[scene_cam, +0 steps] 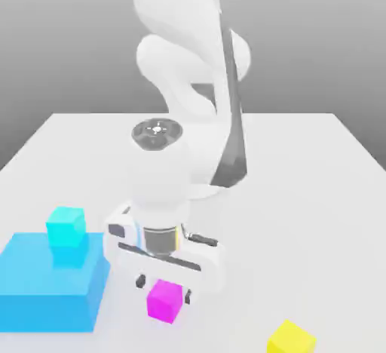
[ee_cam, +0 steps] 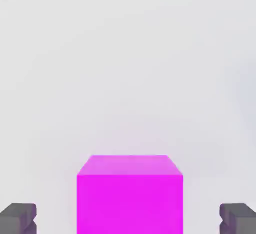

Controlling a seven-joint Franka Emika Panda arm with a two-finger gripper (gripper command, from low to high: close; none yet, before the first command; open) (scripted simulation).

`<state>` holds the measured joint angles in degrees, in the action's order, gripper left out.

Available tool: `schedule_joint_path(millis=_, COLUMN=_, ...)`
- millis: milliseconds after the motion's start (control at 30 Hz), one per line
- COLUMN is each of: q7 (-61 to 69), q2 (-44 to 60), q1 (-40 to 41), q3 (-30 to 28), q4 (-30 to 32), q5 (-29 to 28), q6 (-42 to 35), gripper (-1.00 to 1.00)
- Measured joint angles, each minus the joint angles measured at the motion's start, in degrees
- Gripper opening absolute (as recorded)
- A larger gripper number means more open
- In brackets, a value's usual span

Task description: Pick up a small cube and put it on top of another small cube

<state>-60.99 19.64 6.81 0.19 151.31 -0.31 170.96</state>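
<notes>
While the gripper (scene_cam: 163, 290) hangs low over the white surface (scene_cam: 317, 193), the magenta cube (scene_cam: 166, 302) sits between its two fingers.

Nearest in the exterior view, a yellow cube (scene_cam: 290, 339) lies toward the exterior view's right. Magenta cube rests on the surface; hand view shows clear gaps between each dark fingertip (ee_cam: 19, 218) and the cube (ee_cam: 130, 195), so the gripper is open and grips nothing. Farther back, toward the exterior view's left, the cyan cube (scene_cam: 66, 227) stands on the large flat blue block (scene_cam: 45, 291), well apart from the magenta one.

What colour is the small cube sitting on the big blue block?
Light cyan, paler than the block; clearest in the exterior view.
</notes>
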Motion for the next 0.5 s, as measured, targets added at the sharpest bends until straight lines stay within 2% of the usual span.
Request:
schedule_joint_path(millis=200, q7=-0.2, q2=0.3, q1=0.1, q3=0.1, q4=-0.1, q5=-0.2, q6=0.3, gripper=-1.0)
schedule_joint_path(millis=400, q7=-0.4, q2=-10.7, q1=0.5, q3=0.1, q4=2.1, q5=0.0, q6=-8.6, gripper=-1.0)
schedule_joint_path(millis=500, q7=-5.9, q2=-16.9, q1=4.8, q3=-2.5, q4=2.5, q5=-0.4, q6=-14.4, gripper=-1.0)
